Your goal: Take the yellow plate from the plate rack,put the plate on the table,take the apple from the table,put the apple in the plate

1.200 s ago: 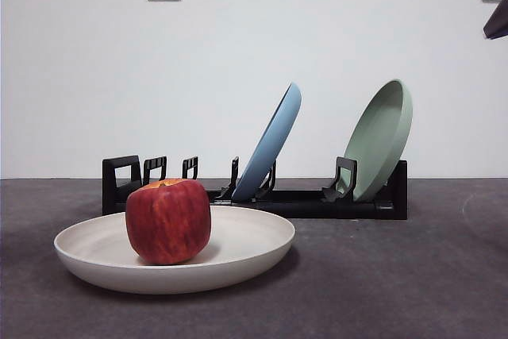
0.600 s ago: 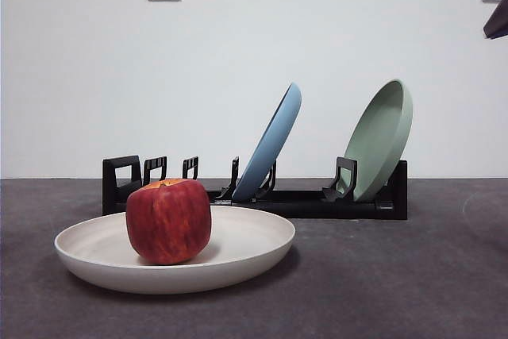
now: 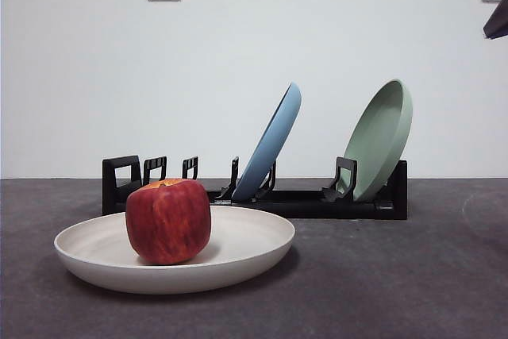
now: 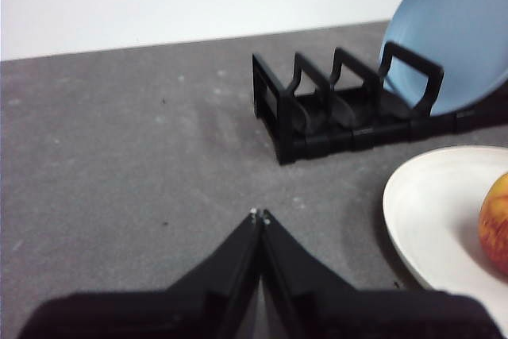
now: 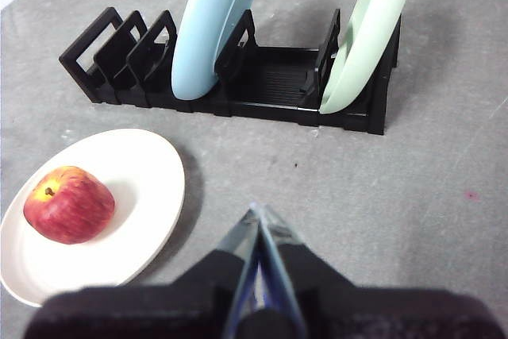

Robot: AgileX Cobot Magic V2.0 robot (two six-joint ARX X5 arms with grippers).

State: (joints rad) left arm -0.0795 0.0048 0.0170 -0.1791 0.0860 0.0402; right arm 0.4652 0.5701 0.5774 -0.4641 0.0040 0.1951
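The cream yellow plate (image 3: 238,248) lies flat on the dark grey table (image 3: 397,275), in front of the black plate rack (image 3: 302,200). The red apple (image 3: 168,221) sits in the plate, left of its middle. The plate (image 5: 135,172) and the apple (image 5: 69,204) also show in the right wrist view, and the plate (image 4: 429,212) and the apple (image 4: 496,224) at the edge of the left wrist view. My left gripper (image 4: 259,215) is shut and empty above bare table beside the plate. My right gripper (image 5: 259,213) is shut and empty above the table, apart from the plate.
A blue plate (image 3: 274,140) and a pale green plate (image 3: 383,136) lean in the rack's slots. The rack's squared loop end (image 3: 121,180) stands behind the plate. A black arm tip (image 3: 498,20) shows at the top right corner.
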